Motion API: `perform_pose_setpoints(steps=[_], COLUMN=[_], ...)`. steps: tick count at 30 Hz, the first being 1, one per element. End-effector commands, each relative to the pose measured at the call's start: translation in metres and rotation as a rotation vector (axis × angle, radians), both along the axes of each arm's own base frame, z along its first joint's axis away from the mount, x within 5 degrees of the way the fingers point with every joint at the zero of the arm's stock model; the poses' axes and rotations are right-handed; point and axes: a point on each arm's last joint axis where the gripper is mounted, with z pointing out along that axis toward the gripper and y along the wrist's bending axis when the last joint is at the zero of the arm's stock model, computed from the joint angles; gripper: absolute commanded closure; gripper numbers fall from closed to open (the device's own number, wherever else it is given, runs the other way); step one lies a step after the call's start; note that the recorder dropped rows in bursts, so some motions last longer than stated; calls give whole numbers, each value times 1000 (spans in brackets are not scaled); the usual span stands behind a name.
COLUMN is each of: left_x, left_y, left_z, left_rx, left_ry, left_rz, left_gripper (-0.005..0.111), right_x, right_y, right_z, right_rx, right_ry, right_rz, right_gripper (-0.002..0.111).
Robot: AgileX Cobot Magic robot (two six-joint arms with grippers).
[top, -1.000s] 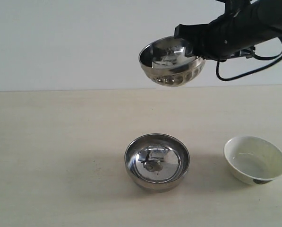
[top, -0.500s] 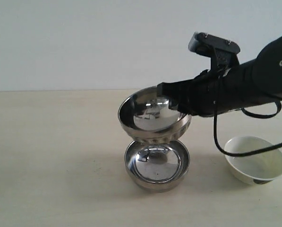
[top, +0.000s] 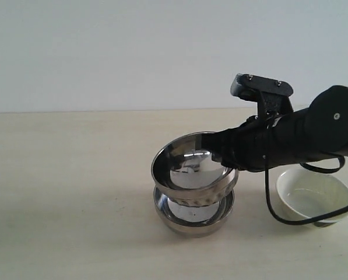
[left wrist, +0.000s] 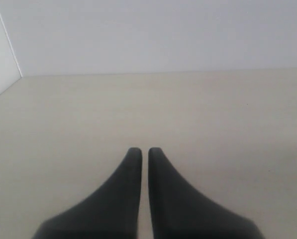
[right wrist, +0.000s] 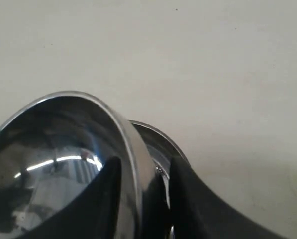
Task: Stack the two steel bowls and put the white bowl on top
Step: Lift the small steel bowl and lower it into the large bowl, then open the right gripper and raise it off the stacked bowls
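Note:
My right gripper (top: 225, 158) is shut on the rim of the dimpled steel bowl (top: 188, 169), one finger inside and one outside. That bowl is tilted just above the other steel bowl (top: 194, 219) resting on the table. In the right wrist view the held bowl (right wrist: 58, 149) fills the near side, my gripper (right wrist: 143, 164) straddles its rim, and the lower bowl's edge (right wrist: 160, 139) peeks out behind. The white bowl (top: 313, 195) stands to the right, partly behind the arm. My left gripper (left wrist: 144, 150) is shut on nothing above bare table.
The beige table (top: 69, 192) meets a white wall at the back. A black cable (top: 273, 204) loops down from the right arm, hanging just left of the white bowl.
The right arm has come down with the dimpled bowl, from high above the table to just above the other steel bowl. The white bowl has not moved.

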Motion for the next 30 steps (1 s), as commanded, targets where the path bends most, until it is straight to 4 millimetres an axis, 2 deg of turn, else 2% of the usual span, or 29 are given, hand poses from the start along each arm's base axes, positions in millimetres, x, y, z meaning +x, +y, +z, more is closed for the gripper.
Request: perform_pose_setpoints(steps=[1, 10, 16, 30], left_x=[0, 0, 0, 0], left_y=[0, 0, 0, 0], left_z=[0, 0, 0, 0], left_rx=[-13, -13, -13, -13], left_ry=[-8, -8, -8, -8], left_rz=[3, 3, 3, 3], left_gripper=[103, 103, 103, 103], right_x=[0, 4, 8, 10], right_y=[9, 11, 12, 12], right_z=[-9, -16, -32, -32], right_rx=[-16, -41, -77, -87], right_ry=[-11, -34, -19, -45], right_rz=[18, 26, 33, 37], right_gripper=[108, 108, 108, 108])
